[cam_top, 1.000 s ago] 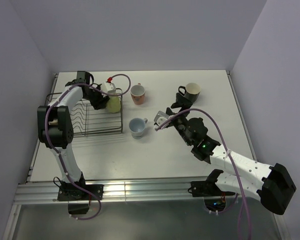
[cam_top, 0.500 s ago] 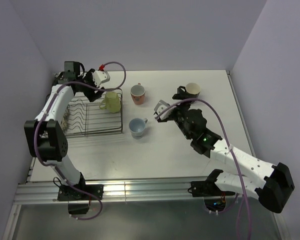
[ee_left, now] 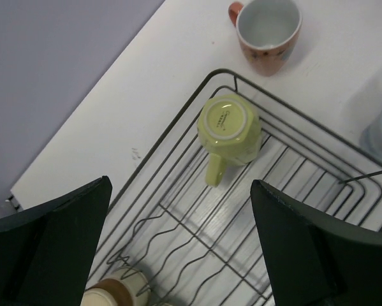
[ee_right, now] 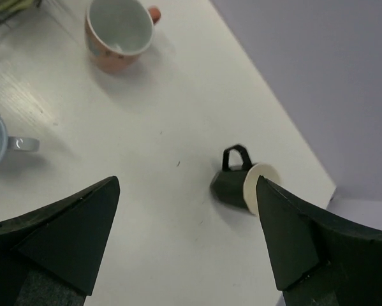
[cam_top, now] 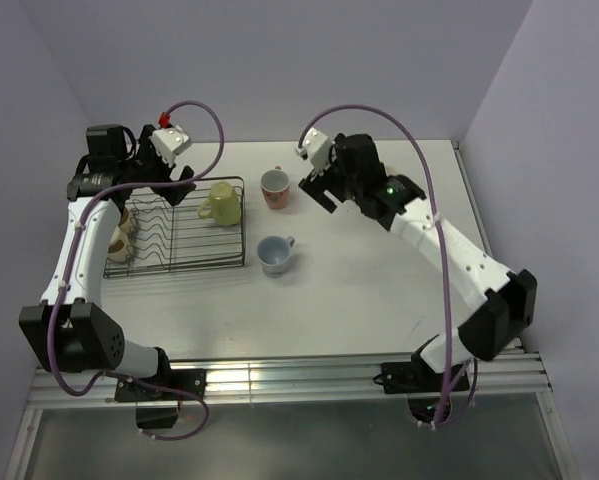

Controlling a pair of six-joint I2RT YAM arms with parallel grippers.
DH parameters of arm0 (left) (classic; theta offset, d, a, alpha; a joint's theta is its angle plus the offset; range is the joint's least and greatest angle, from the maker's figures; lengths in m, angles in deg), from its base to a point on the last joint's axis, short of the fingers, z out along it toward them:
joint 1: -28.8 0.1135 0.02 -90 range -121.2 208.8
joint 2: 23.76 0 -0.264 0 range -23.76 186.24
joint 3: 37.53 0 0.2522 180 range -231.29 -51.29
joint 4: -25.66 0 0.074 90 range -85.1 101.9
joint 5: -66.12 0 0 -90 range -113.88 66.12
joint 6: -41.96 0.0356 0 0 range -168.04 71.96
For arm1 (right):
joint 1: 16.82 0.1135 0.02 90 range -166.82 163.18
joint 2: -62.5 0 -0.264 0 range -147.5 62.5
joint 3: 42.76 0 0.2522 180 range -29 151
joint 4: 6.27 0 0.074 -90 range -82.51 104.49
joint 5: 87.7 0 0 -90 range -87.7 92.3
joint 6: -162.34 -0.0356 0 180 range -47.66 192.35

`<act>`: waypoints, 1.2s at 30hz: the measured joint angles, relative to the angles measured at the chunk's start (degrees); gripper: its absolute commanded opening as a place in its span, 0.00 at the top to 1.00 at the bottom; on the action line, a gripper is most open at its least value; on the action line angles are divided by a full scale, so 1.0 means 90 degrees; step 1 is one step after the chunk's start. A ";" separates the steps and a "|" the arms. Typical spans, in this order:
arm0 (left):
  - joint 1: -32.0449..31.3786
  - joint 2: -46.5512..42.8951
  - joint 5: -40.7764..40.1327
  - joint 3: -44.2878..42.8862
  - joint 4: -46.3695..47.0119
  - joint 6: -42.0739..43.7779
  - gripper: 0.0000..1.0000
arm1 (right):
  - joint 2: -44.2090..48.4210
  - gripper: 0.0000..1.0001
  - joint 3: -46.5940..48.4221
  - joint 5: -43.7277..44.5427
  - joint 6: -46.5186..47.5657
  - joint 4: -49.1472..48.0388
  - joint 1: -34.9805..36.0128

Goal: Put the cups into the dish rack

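Overhead, the left gripper (ee_left: pixel 180 183) is hanging wide open and empty above the pale yellow mug (ee_left: pixel 229 127), which is sitting inverted in the dish rack (cam_top: pixel 179 268). The right gripper (ee_right: pixel 187 182), equally wide and empty, is hovering over the black cup (ee_right: pixel 229 185) standing upright on the table (ee_right: pixel 146 159). It is probably rigid, glossy and breakable, so pinching across its body looks safest.

White table (cam_top: pixel 379 290) between lilac walls (cam_top: pixel 279 60), aluminium rail (cam_top: pixel 299 380) along near edge

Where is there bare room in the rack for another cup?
In the rack, the middle and near right rows are free, between the yellow mug in its far right corner and the brown cups at its left end. Those two ends are crowded.
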 measured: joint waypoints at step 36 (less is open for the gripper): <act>0.0080 -0.0427 0.1763 0.0175 0.0517 -0.3181 0.04 | -0.4503 0.29 0.3912 -0.0797 -0.2098 0.2652 -0.3835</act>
